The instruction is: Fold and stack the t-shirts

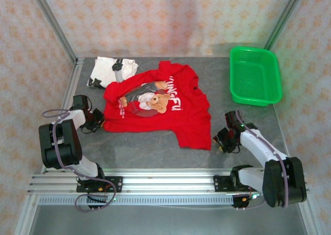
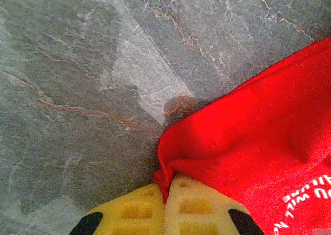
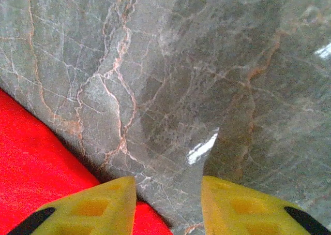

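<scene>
- Counter [image 1: 155, 152]: grey marbled stone with rust-coloured veins, metal rail along the near edge, patterned walls on three sides.
- Red t-shirt [image 1: 186, 121]: bright red cloth, spread open and rumpled across the middle of the counter, neck toward the right side. Printed with a brown-and-white cartoon bear at the chest. Large letters beside the bear, legible in part as "UNGFU". Smaller white lettering near the left hem, seen from the left wrist; "WILL" can be made out, the rest cut off at the frame edge.
- Green basket [image 1: 256, 77]: plastic mesh, rectangular, standing at the far right of the counter, well apart from both shirts.
- White t-shirt [image 1: 106, 69]: folded into a small bundle at the far left corner, just beside the red t-shirt's sleeve. Black markings on it, too small to read.
- Left hand [image 1: 96, 120]: at the left edge of the red t-shirt, yellow fingers [image 2: 134, 211] clenched together on a pinched fold of the red hem.
- Right hand [image 1: 223, 142]: low over the counter at the near right corner of the red t-shirt, released. Yellow fingers [image 3: 103, 204] spread apart with bare stone between them, one tip over the red edge.
</scene>
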`<state>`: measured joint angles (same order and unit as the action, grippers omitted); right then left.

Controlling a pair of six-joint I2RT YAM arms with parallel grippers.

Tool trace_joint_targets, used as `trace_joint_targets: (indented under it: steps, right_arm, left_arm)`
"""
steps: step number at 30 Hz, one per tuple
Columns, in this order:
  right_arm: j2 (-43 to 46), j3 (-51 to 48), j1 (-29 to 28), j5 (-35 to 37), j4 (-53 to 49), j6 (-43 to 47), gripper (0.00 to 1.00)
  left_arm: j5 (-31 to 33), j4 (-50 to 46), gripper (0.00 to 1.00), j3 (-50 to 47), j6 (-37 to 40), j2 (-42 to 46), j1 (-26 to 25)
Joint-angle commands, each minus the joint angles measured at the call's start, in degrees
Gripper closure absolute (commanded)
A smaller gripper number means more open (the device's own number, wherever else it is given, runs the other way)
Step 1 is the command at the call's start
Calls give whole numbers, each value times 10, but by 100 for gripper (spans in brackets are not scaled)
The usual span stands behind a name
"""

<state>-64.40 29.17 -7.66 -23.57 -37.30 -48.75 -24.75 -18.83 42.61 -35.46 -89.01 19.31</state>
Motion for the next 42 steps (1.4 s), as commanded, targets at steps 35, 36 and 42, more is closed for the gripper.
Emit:
trace_joint_targets:
  steps: [35, 36, 42]
  right_arm:
    - [-102, 73, -82, -56, 27, 59, 100]
    - [-104, 72, -82, -57, 26, 62, 100]
    - [-109, 74, -81, -60, 26, 68, 100]
  left_arm:
    - [34, -176, 62, -42, -10, 88, 14]
    - [35, -186, 58, -42, -11, 97, 15]
    - [60, -237, 39, -54, -7, 127, 40]
